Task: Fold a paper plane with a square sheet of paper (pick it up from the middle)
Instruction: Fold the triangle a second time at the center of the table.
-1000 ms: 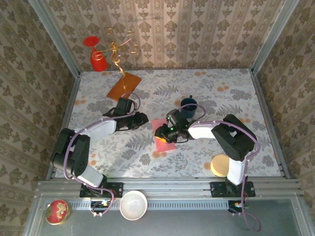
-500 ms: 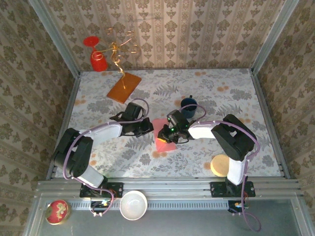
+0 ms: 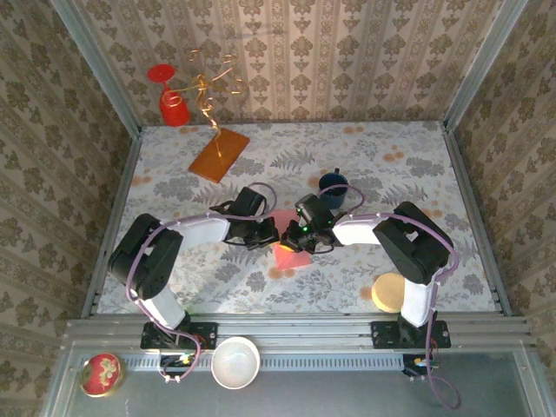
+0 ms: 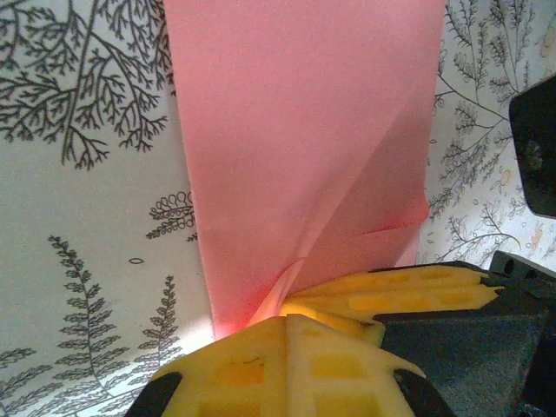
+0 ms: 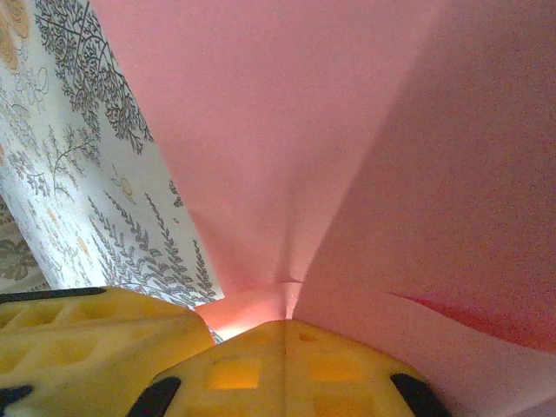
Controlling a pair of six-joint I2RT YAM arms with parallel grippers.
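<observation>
The pink-red sheet of paper lies mid-table on the floral cloth, creased and puckered at its middle. My left gripper comes in from the left and my right gripper from the right, meeting tip to tip over the sheet. In the left wrist view the left gripper has its yellow jaws pressed together, pinching a ridge of the paper, with the right gripper's fingers beside it. In the right wrist view the right gripper is also shut on a raised fold of paper.
An orange-brown board lies at the back left, with a red cup and a gold wire figure behind it. A dark blue cup stands just behind the right gripper. A tan disc sits front right; a white bowl is on the rail.
My left arm swung right from the table's left side to the sheet. Both grippers closed on the paper's middle, raising a crease.
</observation>
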